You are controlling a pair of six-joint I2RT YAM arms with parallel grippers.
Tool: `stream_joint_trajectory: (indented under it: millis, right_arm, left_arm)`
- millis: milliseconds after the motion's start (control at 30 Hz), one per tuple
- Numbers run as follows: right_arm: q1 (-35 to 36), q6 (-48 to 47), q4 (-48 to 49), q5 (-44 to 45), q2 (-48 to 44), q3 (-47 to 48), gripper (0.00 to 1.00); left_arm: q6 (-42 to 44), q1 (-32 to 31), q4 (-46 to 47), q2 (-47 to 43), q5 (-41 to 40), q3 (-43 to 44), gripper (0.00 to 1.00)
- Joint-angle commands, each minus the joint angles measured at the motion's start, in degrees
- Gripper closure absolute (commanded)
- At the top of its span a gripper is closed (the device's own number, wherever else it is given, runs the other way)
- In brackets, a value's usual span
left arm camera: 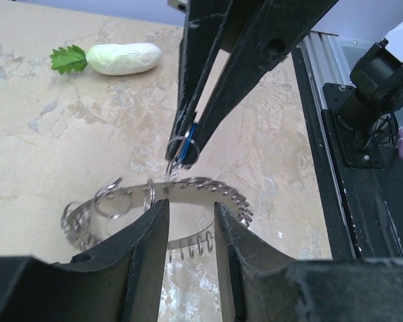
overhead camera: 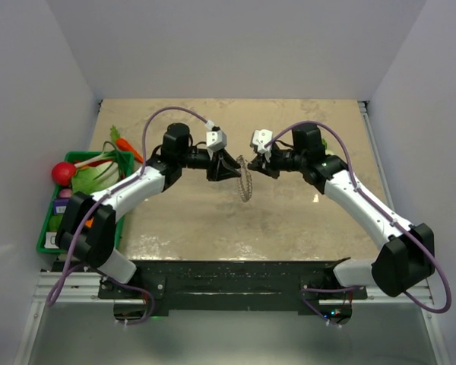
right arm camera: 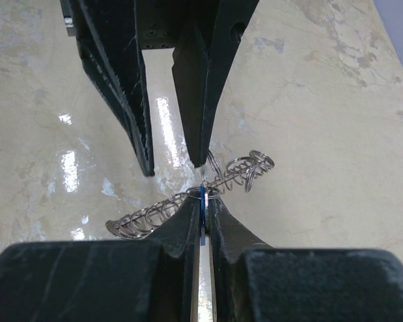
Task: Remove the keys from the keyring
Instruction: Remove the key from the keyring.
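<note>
Left of keyring [overhead camera: 245,181], bin [overhead camera: 44,232] of vegetables [overhead camera: 99,162]

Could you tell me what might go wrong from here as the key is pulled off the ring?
1. The right gripper pinches only the thin blue head of the key; it may slip out under pull.
2. The left gripper has its jaws apart with the keyring across the gap, so its hold looks uncertain; the whole ring might follow the key.
3. The loose rings on the keyring could snag.
</note>
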Motion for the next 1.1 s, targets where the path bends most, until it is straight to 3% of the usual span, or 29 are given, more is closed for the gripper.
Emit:
stream_joint_trajectory:
  millis: [0,433,1067]
  right_arm:
    - [0.21,-0.17,2.43,-0.77,-2.62,1.12,1.00]
    - [0.21,-0.34,2.16,-0.59,-2.35,1.20,1.00]
    - [0.21,-0.34,2.08,-1.30,-2.18,1.29,1.00]
  left_arm:
    - [-1.58,3.35,6.44,-3.65,3.54,-2.24,0.61]
    - [-7.12,1.60,10.85,-1.71,7.06,-2.25,0.60]
    - [-5.54,-1.13,7.07,2.15,1.18,-0.05,0.63]
